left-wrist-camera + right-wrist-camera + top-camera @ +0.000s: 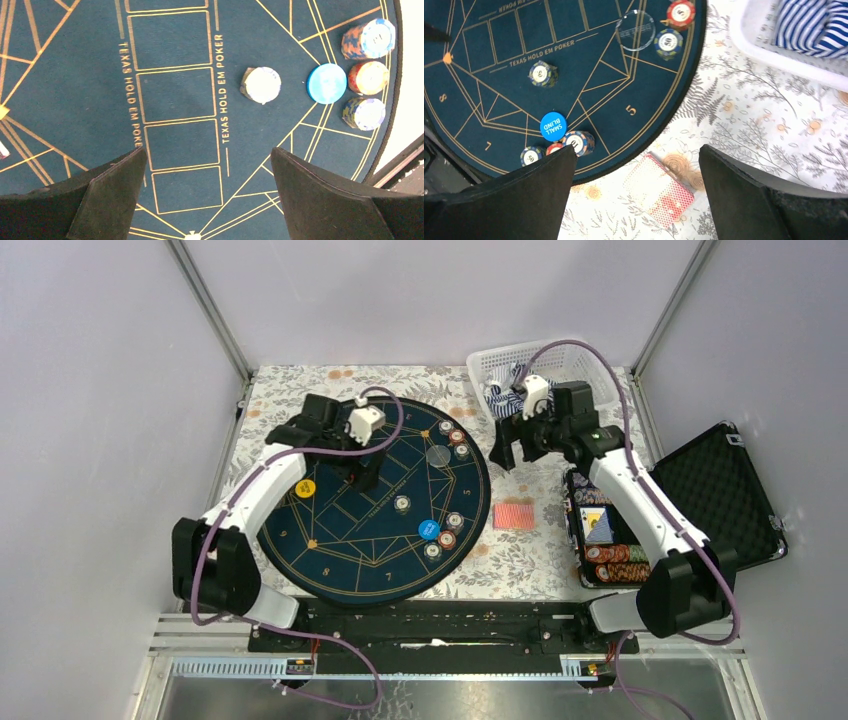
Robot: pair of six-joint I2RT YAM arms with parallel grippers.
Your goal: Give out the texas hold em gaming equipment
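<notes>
L gripper (208, 150) hangs over the Texas Hold Em mat (340, 550), fingers spread wide, nothing btwn them. Orange disc (306, 487) sits on the mat off to its left. Ahead of the fingers, toward the right-hand one, is a lone chip stack (261, 85). Next comes the blue SMALL BLIND disc (327, 83), w/ three short stacks (369, 77) just beside it at the mat rim. A clear disc (635, 31) lies farther up the mat, three more stacks close by.

R gripper (638, 149) is likewise spread wide and empty, held high over the mat edge. The red-backed card pack (658, 190) lies flat on the floral cloth under the gap btwn its fingers, skewed to them.

Step in hand, prob: fetch that pack for dealing. To do it well:
- turn wrist till fingers face the pack's long edges
- drop straight, tips right down to the cloth
- close on the whole pack so no cards fan out or stay behind

Containers: the white basket (769, 55) beyond the right finger holds striped cloth (809, 25). The open black case (715, 490), right of the R arm, holds chip rows (615, 558) & face-up cards (597, 525).
</notes>
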